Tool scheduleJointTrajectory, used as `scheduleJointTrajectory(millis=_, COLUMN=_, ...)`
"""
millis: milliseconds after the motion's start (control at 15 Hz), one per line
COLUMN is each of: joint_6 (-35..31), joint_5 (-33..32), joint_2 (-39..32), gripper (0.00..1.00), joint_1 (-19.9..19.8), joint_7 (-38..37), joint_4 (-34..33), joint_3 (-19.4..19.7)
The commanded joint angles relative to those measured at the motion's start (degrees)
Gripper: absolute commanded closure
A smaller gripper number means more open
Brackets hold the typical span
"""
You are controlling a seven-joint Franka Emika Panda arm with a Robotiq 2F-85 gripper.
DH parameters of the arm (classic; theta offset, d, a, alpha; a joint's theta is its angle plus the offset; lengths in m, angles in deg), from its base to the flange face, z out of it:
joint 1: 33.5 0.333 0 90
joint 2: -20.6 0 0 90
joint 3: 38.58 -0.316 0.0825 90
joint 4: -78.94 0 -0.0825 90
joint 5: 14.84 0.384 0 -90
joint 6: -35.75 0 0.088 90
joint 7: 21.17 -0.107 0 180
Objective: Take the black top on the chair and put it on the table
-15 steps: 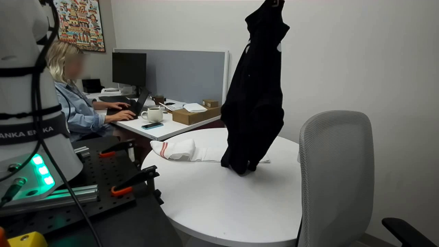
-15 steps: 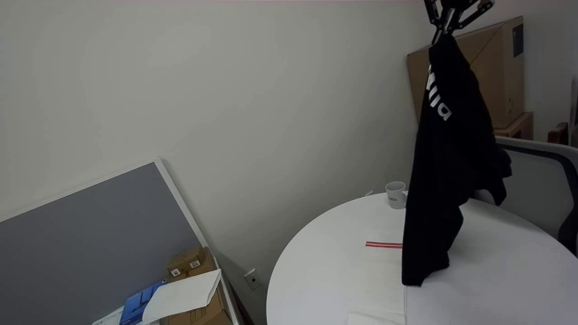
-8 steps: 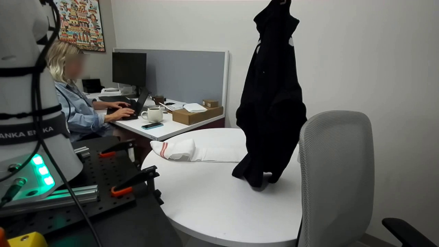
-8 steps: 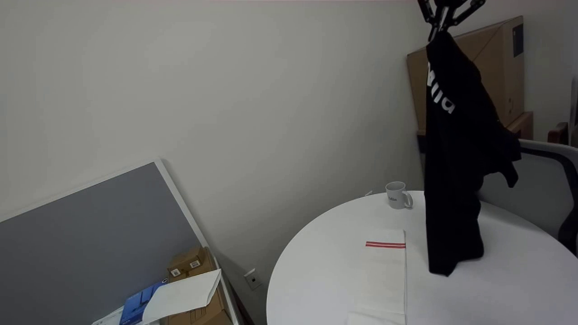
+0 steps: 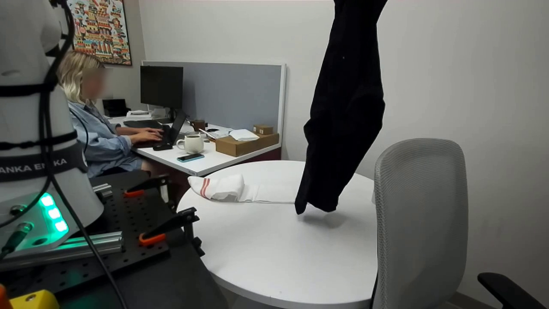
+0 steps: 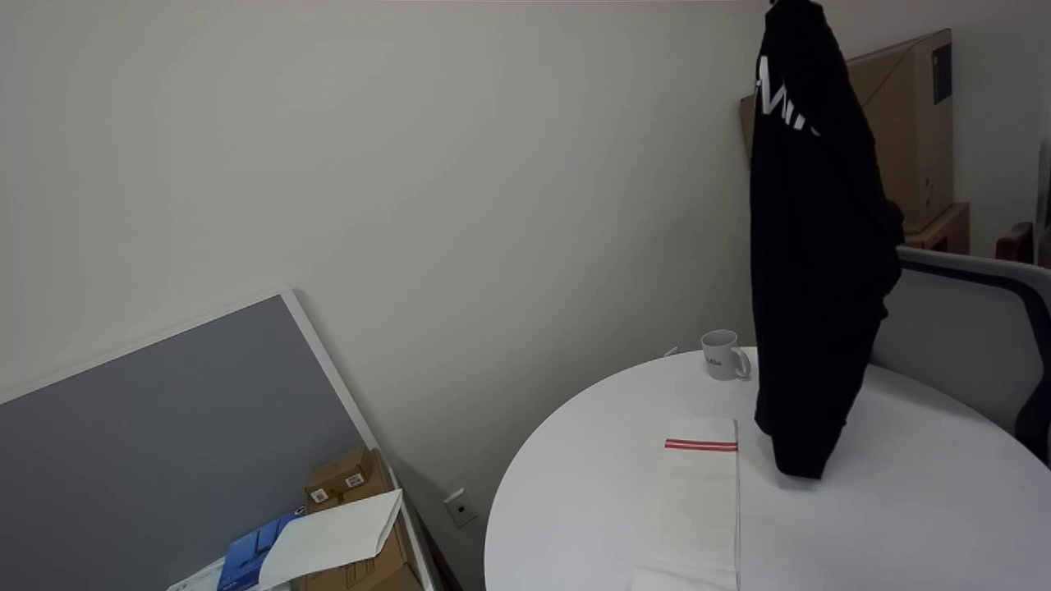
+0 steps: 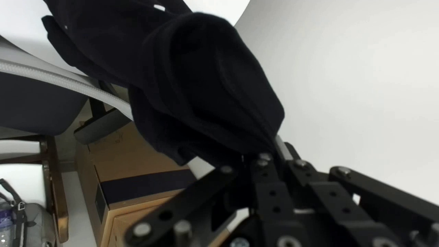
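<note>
Mug (image 6: 719,358) upright at tabletop (image 6: 575,484) edge nearest wall (image 6: 460,180); contents not discernible. Box (image 6: 915,148) beyond, partly behind black top (image 6: 817,271). Towel (image 5: 219,188) near edge facing desk (image 5: 219,161). Chair (image 5: 422,214) stands at another edge, partly hiding it. Claw (image 7: 273,155) pinches black top; lower end hangs low over tabletop.

The black top (image 5: 345,107) hangs over the white counter (image 5: 279,251), partly hiding a red-striped cloth (image 5: 233,190), while the grey chair (image 5: 422,219) stands nearby and a blond-haired person (image 5: 102,135) sits at a desk (image 5: 214,161).

Room above cloth (image 6: 698,509) (black top (image 6: 817,246) alongside).
</note>
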Motion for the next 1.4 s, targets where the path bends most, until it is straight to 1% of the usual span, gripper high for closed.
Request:
scheduleJointTrajectory(millis=0, joint_6=1.90, joint_5=0.30, joint_2=2.82, gripper=0.93, joint_1=-0.08, joint_7=0.92, joint_4=0.09, joint_3=0.88)
scheduleJointTrajectory(millis=200, joint_6=6.00, joint_5=0.40, joint_2=5.09, gripper=0.93, joint_1=0.13, joint_7=2.76, joint_4=1.08, joint_3=1.44)
scheduleJointTrajectory(millis=333, joint_6=10.94, joint_5=0.62, joint_2=6.33, gripper=0.95, joint_1=0.68, joint_7=4.71, joint_4=1.48, joint_3=1.43)
scheduleJointTrajectory(millis=400, joint_6=13.30, joint_5=0.60, joint_2=6.72, gripper=0.94, joint_1=0.95, joint_7=5.53, joint_4=1.58, joint_3=1.21)
scheduleJointTrajectory(millis=467, joint_6=16.10, joint_5=0.95, joint_2=7.12, gripper=0.96, joint_1=1.65, joint_7=6.72, joint_4=1.87, joint_3=0.81)
scheduleJointTrajectory(millis=600, joint_6=20.48, joint_5=1.70, joint_2=7.73, gripper=0.96, joint_1=3.30, joint_7=8.70, joint_4=2.83, joint_3=-0.38)
scheduleJointTrajectory(millis=933, joint_6=26.19, joint_5=3.58, joint_2=6.42, gripper=0.95, joint_1=7.72, joint_7=11.39, joint_4=5.22, joint_3=-4.15)
scheduleJointTrajectory(millis=1133, joint_6=30.49, joint_5=6.48, joint_2=6.37, gripper=0.95, joint_1=10.28, joint_7=15.12, joint_4=7.70, joint_3=-5.44)
scheduleJointTrajectory(millis=1333, joint_6=36.14, joint_5=7.89, joint_2=7.06, gripper=0.95, joint_1=11.60, joint_7=19.73, joint_4=11.48, joint_3=-5.86)
